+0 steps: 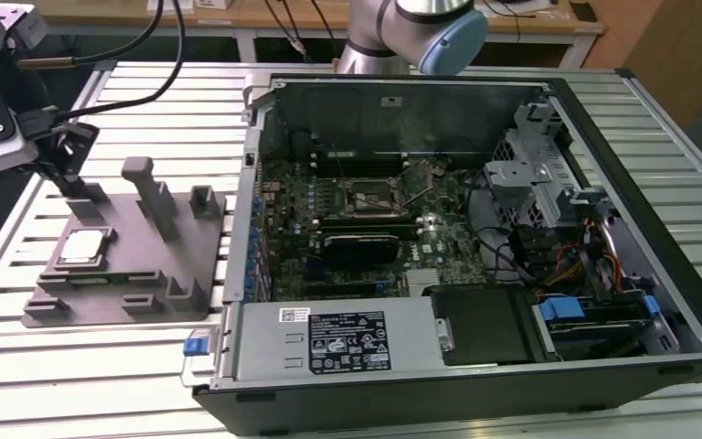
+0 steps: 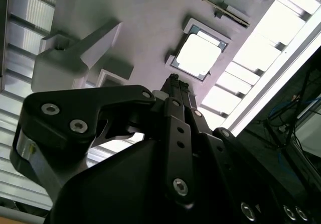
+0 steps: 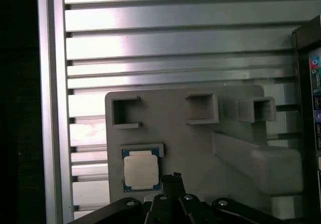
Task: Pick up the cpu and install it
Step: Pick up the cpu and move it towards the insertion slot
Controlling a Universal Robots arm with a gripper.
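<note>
Hovering over the fixture (image 1: 143, 261), end effector (image 2: 174, 83) has its fingers together, empty, just beside the cpu (image 3: 141, 170) lying in its recess. Risk: closed or offset tips strike the recess wall or scratch the cpu lid.

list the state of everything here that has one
cpu, lying flat in its recess on the fixture, not held
gripper, shut, holding nothing, hovering over the fixture just beside the cpu
fixture, flat on the slatted table, its other recesses empty but for a memory stick standing in its holders
computer case, lying on its side, side panel off, insides exposed
motherboard socket, looks empty, no cpu in it
</note>
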